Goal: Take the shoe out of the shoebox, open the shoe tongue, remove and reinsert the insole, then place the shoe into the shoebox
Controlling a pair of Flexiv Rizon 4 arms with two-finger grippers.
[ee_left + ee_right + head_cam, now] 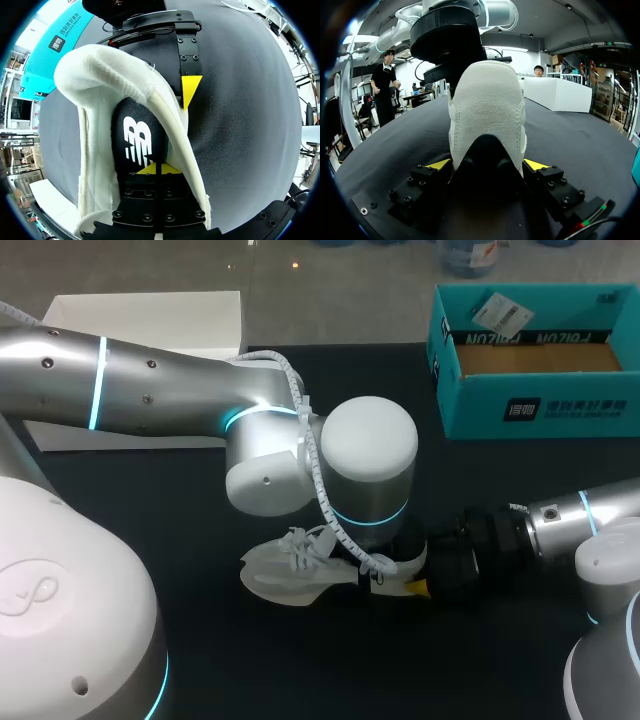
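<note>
A white shoe [290, 565] lies on the black table, toe pointing left, laces loose. My right gripper [418, 575] comes in from the right and clamps the heel [487, 100], one yellow tip on each side; its midpoint is right gripper [487, 165]. From above, my left arm's wrist covers the shoe's opening. In the left wrist view, the left gripper [156, 169] is inside the shoe, its tips pinched together on the heel end of the black insole [137, 135]. One fingertip [190, 90] of the right gripper shows outside the shoe's collar [100, 75].
The open teal shoebox [540, 410] stands at the back right with a paper tag [500, 312] inside. A white lid [140, 320] lies at the back left, partly under my left arm. Bare black table lies in front of the shoe.
</note>
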